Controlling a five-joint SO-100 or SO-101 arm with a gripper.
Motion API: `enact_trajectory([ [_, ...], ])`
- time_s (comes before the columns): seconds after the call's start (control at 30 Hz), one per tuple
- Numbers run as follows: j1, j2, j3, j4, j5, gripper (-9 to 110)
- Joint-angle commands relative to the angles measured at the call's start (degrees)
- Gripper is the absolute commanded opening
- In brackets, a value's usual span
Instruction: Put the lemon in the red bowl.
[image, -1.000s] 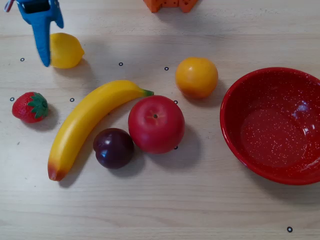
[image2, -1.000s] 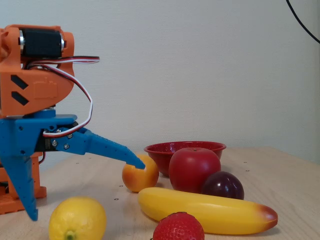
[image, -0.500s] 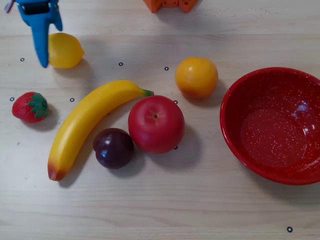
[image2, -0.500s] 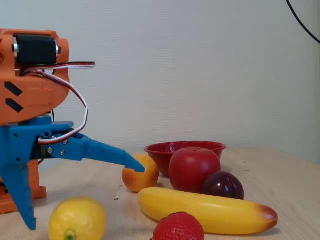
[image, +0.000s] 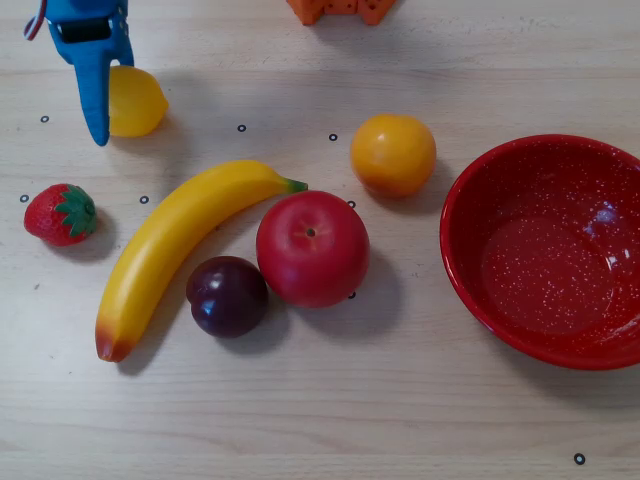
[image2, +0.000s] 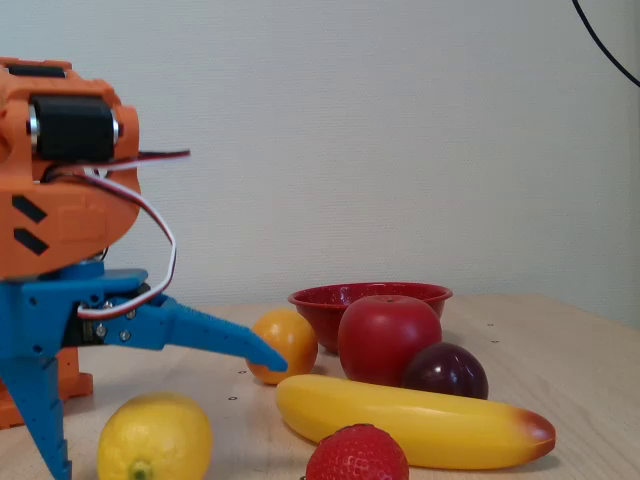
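The lemon (image: 135, 100) lies on the table at the top left of the overhead view, its left side covered by a blue finger (image: 96, 95). My gripper (image: 90, 85) is open over it. In the fixed view the gripper (image2: 167, 416) straddles the lemon (image2: 155, 440): one blue finger (image2: 40, 420) points down just left of the fruit, the other (image2: 215, 338) reaches out above it, and neither visibly touches it. The red bowl (image: 470, 280) sits at the right edge of the overhead view with nothing in it, and at the back in the fixed view, the red bowl (image2: 325, 300) shows behind the fruit.
Between lemon and bowl lie a banana (image: 170, 245), a red apple (image: 312, 248), a dark plum (image: 227, 295) and an orange fruit (image: 393, 154). A strawberry (image: 61, 214) sits at the left edge. The arm's orange base (image: 335, 8) is at the top.
The gripper has sunk lower around the lemon and shifted slightly, so the blue finger covers more of the fruit in the overhead view. The fruit and the bowl have not moved.
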Motion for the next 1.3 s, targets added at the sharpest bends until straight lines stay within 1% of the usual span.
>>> enact_trajectory([
  [0.0, 1.2, 2.9, -1.9, -1.3, -0.1, 68],
  [0.83, 3.9, 1.4, 1.5, -7.5, -3.2, 68],
  [1.27, 3.2, 0.6, 1.0, -8.2, -2.8, 63],
])
